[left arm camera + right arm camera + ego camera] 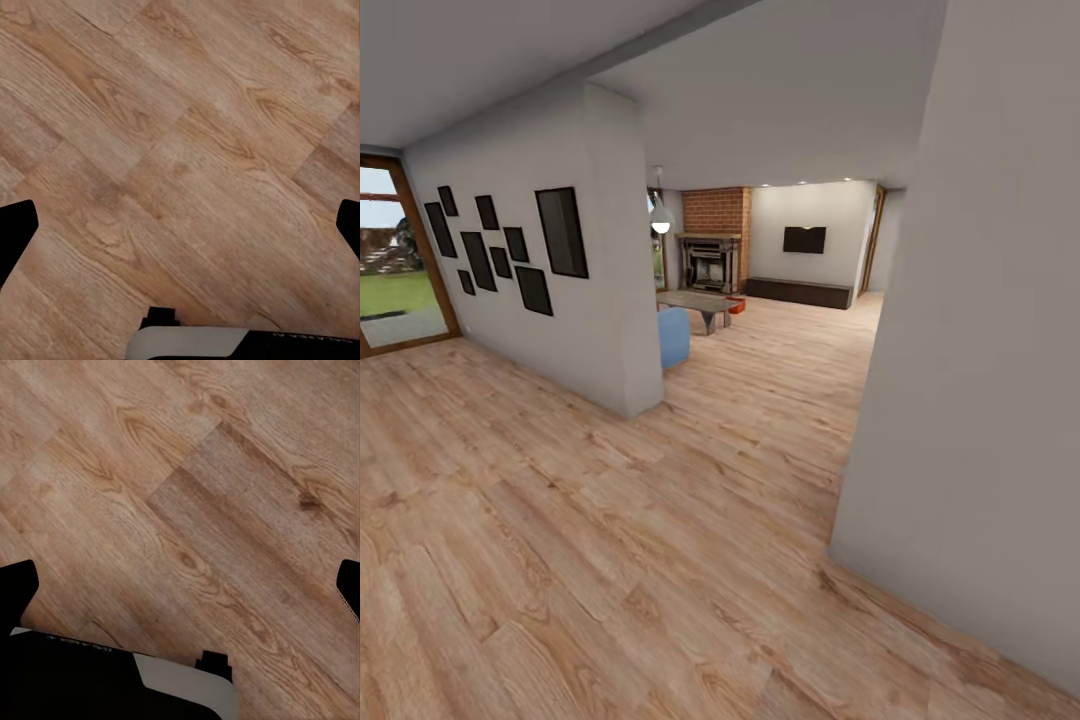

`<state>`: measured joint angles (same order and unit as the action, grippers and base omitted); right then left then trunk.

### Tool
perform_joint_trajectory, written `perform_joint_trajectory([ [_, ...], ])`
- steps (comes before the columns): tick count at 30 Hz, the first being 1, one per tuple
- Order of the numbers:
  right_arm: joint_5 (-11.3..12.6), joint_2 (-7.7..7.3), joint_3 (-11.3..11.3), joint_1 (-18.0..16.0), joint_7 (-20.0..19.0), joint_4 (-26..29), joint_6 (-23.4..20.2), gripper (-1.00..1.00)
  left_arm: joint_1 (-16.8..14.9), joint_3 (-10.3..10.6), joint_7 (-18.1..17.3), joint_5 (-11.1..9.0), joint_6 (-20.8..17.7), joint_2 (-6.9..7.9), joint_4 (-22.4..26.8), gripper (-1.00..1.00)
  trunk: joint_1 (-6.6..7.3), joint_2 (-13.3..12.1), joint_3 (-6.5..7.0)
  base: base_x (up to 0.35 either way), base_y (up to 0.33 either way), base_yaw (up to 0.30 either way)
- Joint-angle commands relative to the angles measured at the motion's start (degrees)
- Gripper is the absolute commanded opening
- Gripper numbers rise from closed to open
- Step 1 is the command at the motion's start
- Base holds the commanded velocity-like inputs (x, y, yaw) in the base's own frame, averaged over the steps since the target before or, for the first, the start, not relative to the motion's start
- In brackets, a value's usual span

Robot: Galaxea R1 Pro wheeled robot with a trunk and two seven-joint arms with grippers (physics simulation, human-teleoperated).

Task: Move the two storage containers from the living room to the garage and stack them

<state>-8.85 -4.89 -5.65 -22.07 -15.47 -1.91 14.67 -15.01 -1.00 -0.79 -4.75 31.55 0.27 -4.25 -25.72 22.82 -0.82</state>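
Wood plank flooring runs right under the camera, pale and knotty, and both wrist cameras look straight down at it. Left hand is spread wide, dark fingertips at opposite edges of its view with only planks between them. Right hand is just as wide apart, holding nothing. A grey wall looms close on the right; a partition wall hung with dark picture frames stands to the left. Between them, far off, the living room: a grey low surface, a blue sofa end, a pendant lamp, a brick fireplace. One small orange-red shape beside that surface looks like a storage container, though it's too distant to be sure.
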Motion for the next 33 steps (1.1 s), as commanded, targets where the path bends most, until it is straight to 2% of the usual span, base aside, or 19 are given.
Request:
perform_joint_trajectory([
  [1, -0.6, -0.03, -0.5, -0.1, -0.1, -0.2, 0.4, 1.0, -0.1, -0.1, -0.1, -0.3, 0.4, 0.0, -0.2, 1.0, -0.07, 0.1, -0.09, 0.324, 0.0, 0.0],
  [33, -0.6, -0.03, -0.5, -0.1, -0.1, -0.2, 0.4, 1.0, -0.1, -0.1, -0.1, -0.3, 0.4, 0.11, -0.2, 1.0, -0.07, 0.1, -0.09, 0.324, 0.0, 0.0],
])
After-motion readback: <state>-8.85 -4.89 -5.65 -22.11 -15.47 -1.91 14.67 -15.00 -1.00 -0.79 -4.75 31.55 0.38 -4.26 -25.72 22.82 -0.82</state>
